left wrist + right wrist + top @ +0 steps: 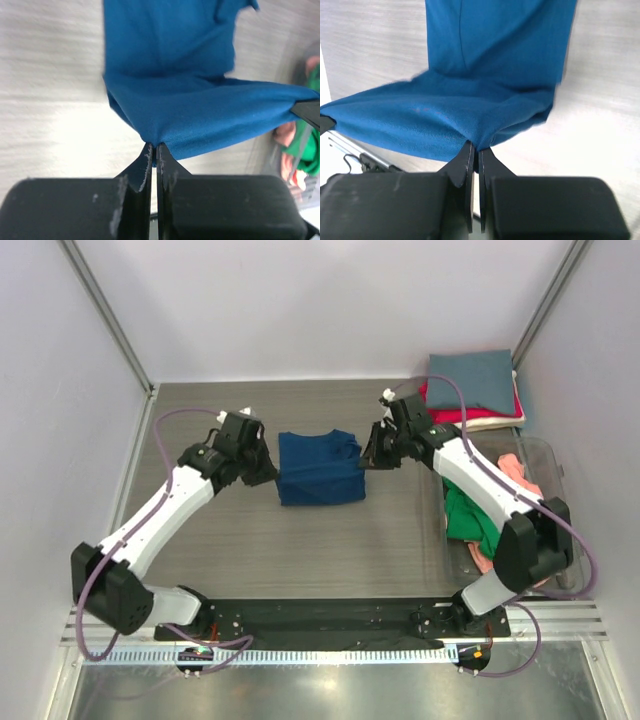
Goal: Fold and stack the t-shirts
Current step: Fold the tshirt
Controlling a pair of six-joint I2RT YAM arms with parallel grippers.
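- Table: a grey wood-grain top is seen, with the navy tee laid at its middle between the two arms, partly folded into a rough block.
- Stack: folded tees are piled at the far right corner, well apart from the navy tee. A slate-grey tee is on top, with the red tee and cream tee showing at the edges beneath.
- Bin: this clear tray at the right edge is filled with loose cloth, the green tee and salmon-pink tee among it.
- Left gripper: its jaws are pinched tight on the navy tee's left side, and the cloth there is raised off the table.
- Right gripper: it is clamped likewise on the opposite side, so a band of cloth is held taut between the two.
- Step in hand, as judged: the lifted band is to be folded over the part at rest. Both pinches are best carried together at one height, with the cloth kept lightly taut so no crease is dragged in. The edges should be laid flush before either pinch is let go.
- Writing: no brand, label or print can be read; only plain blue cloth is shown.
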